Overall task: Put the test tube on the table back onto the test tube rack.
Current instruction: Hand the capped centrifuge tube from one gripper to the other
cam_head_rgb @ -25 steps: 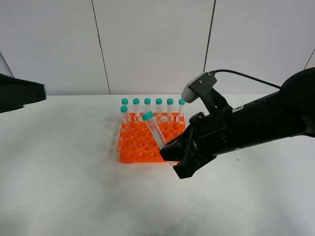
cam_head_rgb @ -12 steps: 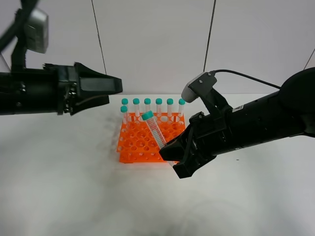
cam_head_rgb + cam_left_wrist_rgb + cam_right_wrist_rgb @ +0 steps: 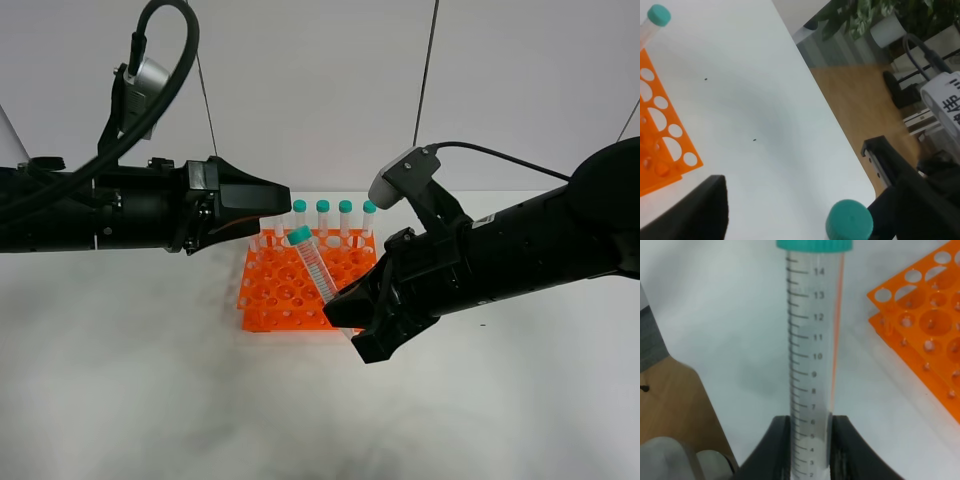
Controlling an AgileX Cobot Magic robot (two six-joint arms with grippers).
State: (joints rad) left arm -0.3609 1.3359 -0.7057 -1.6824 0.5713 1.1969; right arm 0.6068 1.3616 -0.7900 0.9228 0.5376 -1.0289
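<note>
The test tube, clear with a teal cap, hangs tilted over the front of the orange test tube rack, cap up and leaning to the left. My right gripper is shut on its lower part; the right wrist view shows the fingers clamping the graduated test tube beside the rack. My left gripper hovers open above the rack's back left corner, close to the tube's cap. Several teal-capped tubes stand in the back row.
The white table spreads wide around the rack. Its right edge gives way to a wooden floor with a plant and a stand. A white wall stands behind the table.
My left arm has swung in from the left, and its gripper now covers the back row's left caps. The right arm and its tube have stayed put.
</note>
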